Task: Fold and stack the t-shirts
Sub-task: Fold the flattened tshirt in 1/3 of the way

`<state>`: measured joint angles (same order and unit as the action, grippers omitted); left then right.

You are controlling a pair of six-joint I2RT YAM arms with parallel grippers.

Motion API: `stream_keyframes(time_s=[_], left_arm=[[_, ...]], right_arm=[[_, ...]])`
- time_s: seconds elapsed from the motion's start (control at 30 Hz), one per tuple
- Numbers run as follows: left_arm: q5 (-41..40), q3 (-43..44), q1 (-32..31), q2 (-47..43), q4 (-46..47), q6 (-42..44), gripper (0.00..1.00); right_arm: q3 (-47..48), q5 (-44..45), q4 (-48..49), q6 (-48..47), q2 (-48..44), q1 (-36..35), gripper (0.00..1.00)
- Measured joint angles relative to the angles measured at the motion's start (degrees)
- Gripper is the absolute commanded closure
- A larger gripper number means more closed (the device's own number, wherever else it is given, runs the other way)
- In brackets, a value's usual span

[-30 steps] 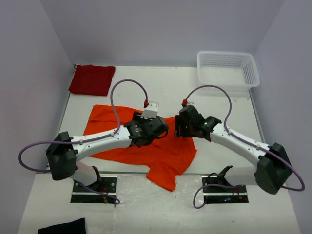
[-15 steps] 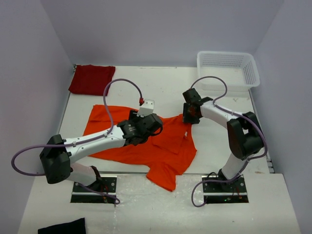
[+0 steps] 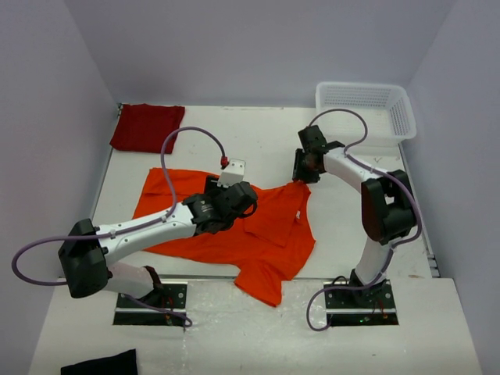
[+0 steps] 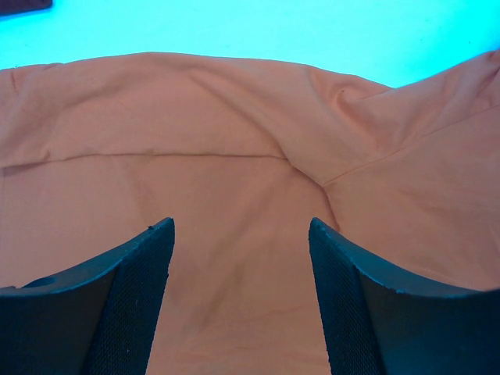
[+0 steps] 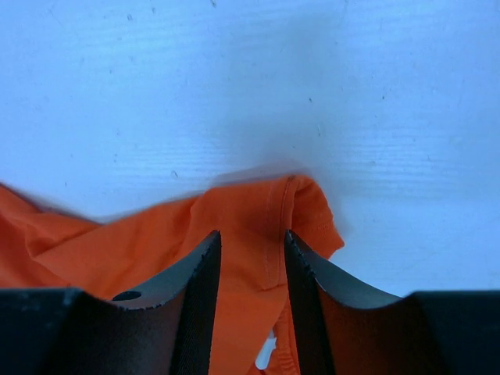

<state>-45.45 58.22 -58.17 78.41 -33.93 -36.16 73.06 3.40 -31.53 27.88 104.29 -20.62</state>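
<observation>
The orange t-shirt (image 3: 266,234) lies spread at mid-table, with the crimson t-shirt (image 3: 147,127) folded at 11 o'clock. The right gripper (image 5: 251,238) reaches for its 1 o'clock corner, and the left gripper (image 4: 241,226) hovers unclenched over the middle. Best to draw that corner low and taut, then pin the cloth.

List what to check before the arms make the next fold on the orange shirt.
1. Right gripper has a hold on the orange t-shirt: not ok, the far right corner is not yet pinched between its fingers.
2. Left gripper has a hold: not ok, it hangs open above the cloth with nothing between its fingers.
3. Shirt lies flat: not ok, creases show in the left wrist view.
4. Red t-shirt out of the way: ok, folded at the far left corner, apart from the orange one.
5. Cables clear of the cloth: cannot tell.
</observation>
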Motion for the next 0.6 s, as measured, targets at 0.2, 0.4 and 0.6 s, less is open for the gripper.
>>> stream_keyframes(time_s=[0.2, 0.4, 0.6], left_arm=[[0.17, -0.28, 0.04, -0.24, 0.26, 0.28, 0.29], [0.33, -1.27, 0.33, -2.47, 0.31, 0.63, 0.29], [0.48, -1.55, 0.55, -4.02, 0.85, 1.44, 0.29]], right_arm=[[4.94, -1.36, -0.90, -0.44, 4.48, 0.85, 0.64], [6.23, -1.07, -1.77, -0.50, 6.01, 1.36, 0.62], [6.23, 0.72, -2.40, -0.48, 6.01, 1.81, 0.61]])
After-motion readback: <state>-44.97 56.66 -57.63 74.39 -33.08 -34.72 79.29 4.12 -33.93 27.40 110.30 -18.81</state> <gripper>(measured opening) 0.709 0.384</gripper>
